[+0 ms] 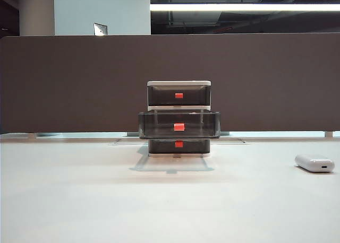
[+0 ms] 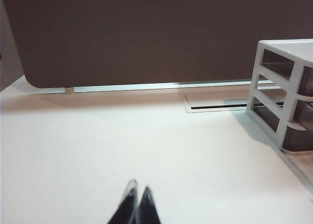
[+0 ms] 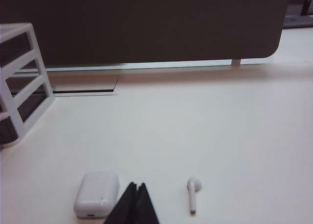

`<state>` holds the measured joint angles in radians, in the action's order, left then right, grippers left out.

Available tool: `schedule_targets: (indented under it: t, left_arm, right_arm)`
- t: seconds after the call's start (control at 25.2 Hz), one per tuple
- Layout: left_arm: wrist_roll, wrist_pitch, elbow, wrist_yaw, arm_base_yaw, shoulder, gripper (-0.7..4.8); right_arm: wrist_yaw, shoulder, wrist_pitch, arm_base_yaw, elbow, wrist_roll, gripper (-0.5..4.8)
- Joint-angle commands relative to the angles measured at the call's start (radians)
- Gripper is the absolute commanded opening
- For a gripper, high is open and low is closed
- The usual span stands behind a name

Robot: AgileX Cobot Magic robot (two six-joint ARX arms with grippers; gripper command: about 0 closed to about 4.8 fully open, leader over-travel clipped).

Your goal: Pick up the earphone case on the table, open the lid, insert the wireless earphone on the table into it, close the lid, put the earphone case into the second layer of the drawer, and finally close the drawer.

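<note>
- Loads of bare table [image 1: 79,200] is seen all round; the drawer [image 1: 179,119] is parked mid-frame in the exterior view, up against the dark partition [image 1: 265,84], with the second layer of the drawer [image 1: 179,124] pulled out past the other two.
- The earphone case [image 1: 315,163] is laid flat at the far right of the exterior view, long axis roughly sideways, lid shut, dark port end faced toward the camera.
- Right gripper [image 3: 136,190]: fingers pressed together, nothing held. The case [image 3: 97,193] is just beside the tips on one side, the wireless earphone [image 3: 193,192] near on the other, neither touched.
- Left gripper [image 2: 137,193]: fingers also pinched together over bare table, well apart from the drawer frame [image 2: 283,87].
</note>
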<state>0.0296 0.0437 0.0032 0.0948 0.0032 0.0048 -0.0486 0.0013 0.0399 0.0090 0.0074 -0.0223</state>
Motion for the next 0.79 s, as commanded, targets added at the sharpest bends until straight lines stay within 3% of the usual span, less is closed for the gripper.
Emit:
schedule_targets:
  t: [0.04,0.24,0.4,0.52,0.79]
  left_arm:
    - [0.005,0.008,0.0,0.002,0.002,0.001,-0.06]
    - [-0.002,0.011,0.0,0.002,0.002,0.001,-0.06]
    - [-0.089,0.026,0.02,0.002,0.001,0.001,-0.06]
    - [-0.19,0.025,0.105,0.002,0.001,0.002,-0.06]
    - [-0.206,0.025,0.293,0.002,0.0,0.116,-0.06]
  right_arm:
    - [-0.001,-0.002,-0.019,0.0,-0.006,-0.003,-0.01]
    - [-0.001,-0.002,-0.069,0.0,-0.006,-0.003,-0.01]
    - [-0.009,-0.002,-0.074,0.0,0.034,-0.003,-0.01]
    - [-0.028,0.01,-0.065,0.0,0.12,-0.004,-0.02]
    - [-0.026,0.191,-0.059,0.001,0.294,-0.004,-0.02]
